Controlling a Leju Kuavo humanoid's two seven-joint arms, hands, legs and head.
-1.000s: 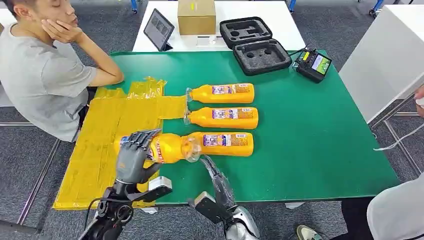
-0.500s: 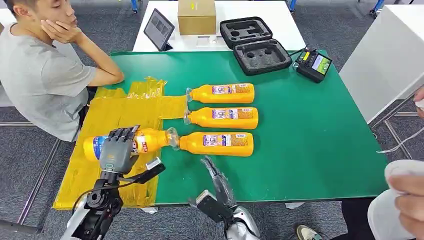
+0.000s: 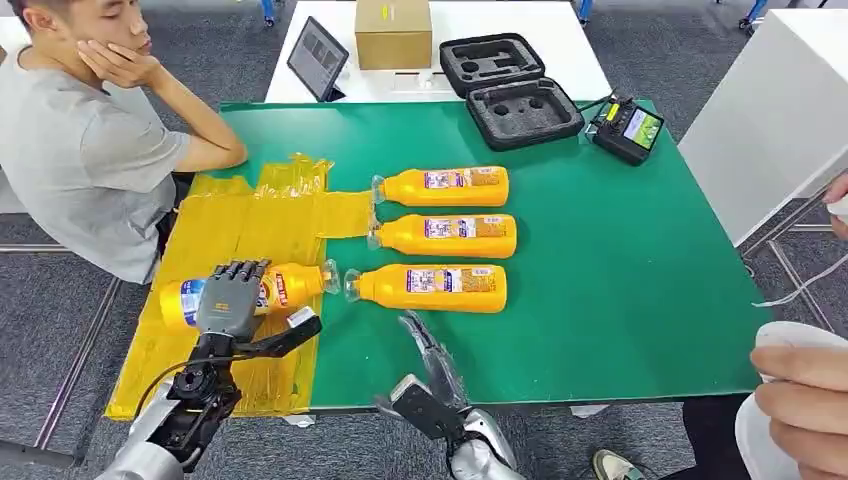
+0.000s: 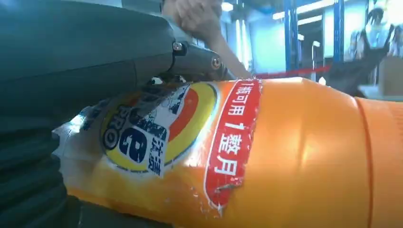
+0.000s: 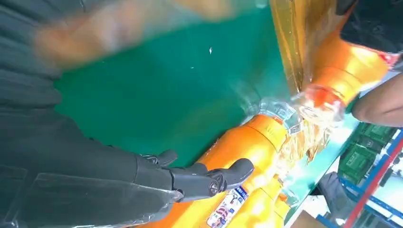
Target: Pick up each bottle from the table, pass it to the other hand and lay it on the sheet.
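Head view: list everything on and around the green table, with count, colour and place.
Orange plastic bottles: four; three lie in a row on the table, one under the left hand on the sheet.
Crinkled yellow plastic sheet: one, table's left part.
Green table: one, centre.
Black foam-lined case: one, open, far edge.
Black handheld controller: one, far right.
Brown cardboard box: one, white table behind.
Dark tablet: one, beside box.
Seated person: one, grey shirt, left.
Left hand: releasing bottle.
Right hand: near edge, holds nothing.

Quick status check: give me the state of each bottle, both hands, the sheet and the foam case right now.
Fourth bottle: on its side on the sheet, under the left hand.
Three bottles on the table: lying on their sides, untouched.
Left hand: releasing the fourth bottle.
Right hand: open, holding nothing.
Yellow sheet: spread flat, wrinkled.
Foam case: lid open.
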